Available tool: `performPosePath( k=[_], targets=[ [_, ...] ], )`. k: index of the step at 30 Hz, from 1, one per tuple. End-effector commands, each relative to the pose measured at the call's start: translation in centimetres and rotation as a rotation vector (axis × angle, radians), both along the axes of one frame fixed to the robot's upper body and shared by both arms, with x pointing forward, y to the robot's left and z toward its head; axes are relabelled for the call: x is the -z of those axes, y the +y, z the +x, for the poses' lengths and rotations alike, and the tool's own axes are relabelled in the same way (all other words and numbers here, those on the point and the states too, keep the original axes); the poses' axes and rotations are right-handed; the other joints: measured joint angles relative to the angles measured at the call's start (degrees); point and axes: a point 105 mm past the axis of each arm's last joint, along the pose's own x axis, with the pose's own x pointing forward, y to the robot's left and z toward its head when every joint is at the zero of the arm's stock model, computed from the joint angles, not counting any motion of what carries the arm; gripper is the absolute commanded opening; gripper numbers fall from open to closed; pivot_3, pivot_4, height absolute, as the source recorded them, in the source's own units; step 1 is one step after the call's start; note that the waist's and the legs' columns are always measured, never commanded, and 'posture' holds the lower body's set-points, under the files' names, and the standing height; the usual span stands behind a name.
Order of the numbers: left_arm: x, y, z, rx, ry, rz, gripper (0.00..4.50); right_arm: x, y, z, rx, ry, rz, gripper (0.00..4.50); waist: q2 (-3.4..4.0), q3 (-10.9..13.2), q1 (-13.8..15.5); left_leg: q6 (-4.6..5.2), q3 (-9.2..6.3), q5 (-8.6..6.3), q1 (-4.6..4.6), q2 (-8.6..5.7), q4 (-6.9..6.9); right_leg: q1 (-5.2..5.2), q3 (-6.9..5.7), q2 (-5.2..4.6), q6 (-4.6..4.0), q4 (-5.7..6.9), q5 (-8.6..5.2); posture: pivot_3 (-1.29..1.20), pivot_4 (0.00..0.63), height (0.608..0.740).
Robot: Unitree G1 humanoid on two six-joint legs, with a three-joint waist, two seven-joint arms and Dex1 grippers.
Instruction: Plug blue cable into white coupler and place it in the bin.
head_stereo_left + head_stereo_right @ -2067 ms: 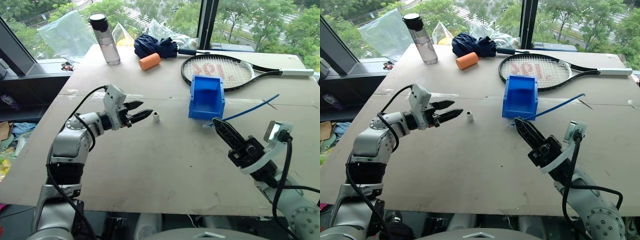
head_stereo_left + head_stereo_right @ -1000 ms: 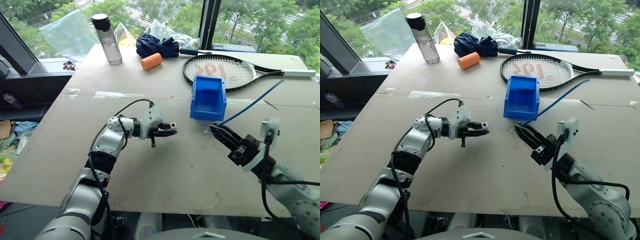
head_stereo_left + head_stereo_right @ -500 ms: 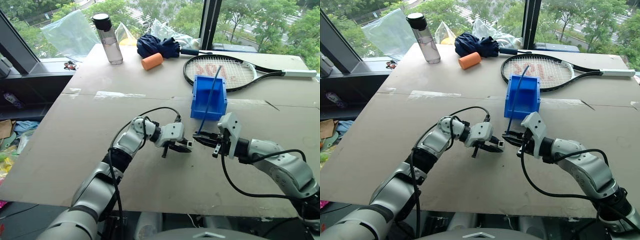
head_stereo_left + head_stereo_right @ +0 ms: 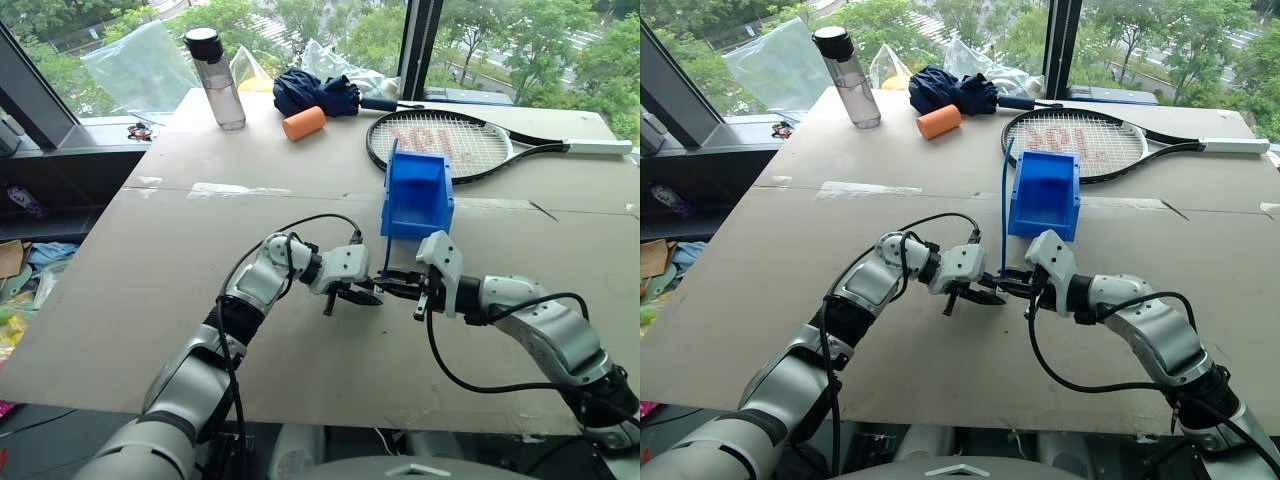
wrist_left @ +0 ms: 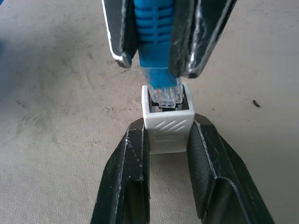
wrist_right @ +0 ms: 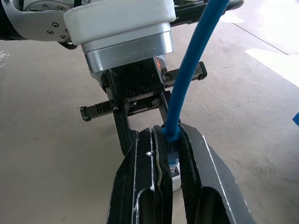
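Observation:
Over the middle of the table my two grippers meet tip to tip. My left gripper (image 4: 362, 296) is shut on the white coupler (image 5: 168, 128), whose dark socket faces the other gripper. My right gripper (image 4: 392, 287) is shut on the blue cable (image 4: 388, 210) at its ribbed boot (image 5: 156, 32). The cable's clear plug (image 5: 163, 93) sits partly inside the socket. Above my right gripper the cable stands nearly upright in front of the bin (image 4: 418, 195). That bin rests on the table just behind the grippers.
A tennis racket (image 4: 450, 140) lies behind the bin. At the far edge are a water bottle (image 4: 215, 78), an orange foam cylinder (image 4: 300, 122), a dark blue umbrella (image 4: 315, 92) and plastic bags. Bare tabletop (image 4: 150, 260) spreads to the left and in front.
Both grippers have come together at the table's middle. The cable has swung from slanting right to nearly upright. The gap between plug and coupler has closed.

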Motion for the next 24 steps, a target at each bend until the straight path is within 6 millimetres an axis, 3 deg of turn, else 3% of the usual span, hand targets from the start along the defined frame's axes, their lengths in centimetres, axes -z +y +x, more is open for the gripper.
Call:
performPosePath(
  k=[1, 11, 18, 24],
  targets=[
    [-0.4, -0.8, -0.8, 0.053, -0.015, -0.008, 0.49, 1.5, -0.6, 0.5, 0.032, 0.024, -0.061, 0.00, 0.00, 0.0, 0.0, 0.00, 0.00, 0.00, 0.00, 0.00, 0.00, 0.00, 0.00, 0.00, 0.00, 0.00, 0.00, 0.00, 0.150, 0.740],
    [-0.4, -0.8, -0.8, 0.047, -0.020, -0.016, 0.49, 4.2, -1.2, 0.0, 0.002, -0.019, -0.245, 0.00, 0.02, -0.2, -0.1, 0.00, 0.00, 0.00, 0.08, 0.00, 0.00, 0.00, 0.00, 0.01, 0.00, 0.09, -0.01, 0.00, 0.150, 0.740],
    [-0.4, -0.9, -0.7, 0.040, -0.018, -0.024, 0.49, 4.4, -1.5, -0.5, 0.014, -0.003, -0.224, 0.00, 0.02, -0.2, 0.0, 0.00, 0.00, 0.00, 0.09, 0.00, 0.01, 0.00, 0.00, 0.01, -0.01, 0.12, -0.01, 0.00, 0.150, 0.740],
    [-0.5, -1.0, -0.6, 0.041, -0.020, -0.026, 0.49, 5.9, -1.8, -0.6, -0.005, 0.017, -0.300, 0.00, 0.03, -0.3, 0.0, 0.00, 0.01, 0.00, 0.09, 0.00, 0.02, 0.01, 0.01, 0.00, -0.01, 0.12, -0.01, 0.00, 0.150, 0.740]
  ],
)
